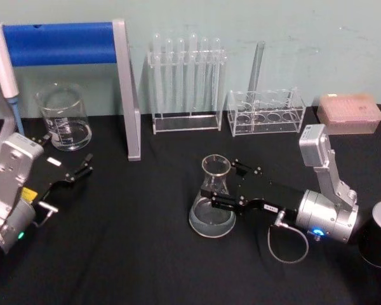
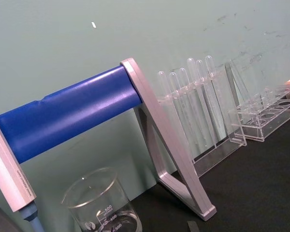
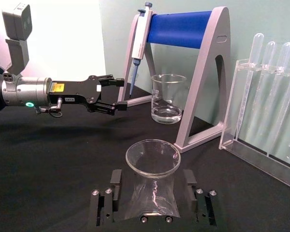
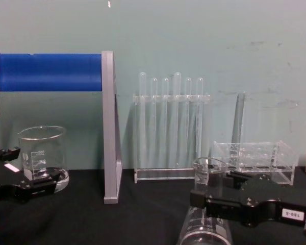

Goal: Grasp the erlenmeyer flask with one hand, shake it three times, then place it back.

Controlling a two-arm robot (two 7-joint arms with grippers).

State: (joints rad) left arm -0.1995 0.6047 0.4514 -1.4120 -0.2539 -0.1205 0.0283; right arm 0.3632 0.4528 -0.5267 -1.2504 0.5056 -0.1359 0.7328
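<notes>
right gripper (image 1: 220, 180) reaching in from 3 o'clock, starting to close, jaws standing spread either side of the erlenmeyer flask (image 1: 211, 219), flask sitting upright mid black table (image 1: 146, 254), left gripper (image 1: 86, 165) idling, fingers parted, at 9 o'clock

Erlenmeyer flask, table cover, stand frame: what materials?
Erlenmeyer flask: clear glass by the look, glossy, see-through with bright glints. Table cover: black and matte, no reflections; probably cloth. Stand frame: grey, satin sheen, flat edges; metal likely, painted plastic possible.
</notes>
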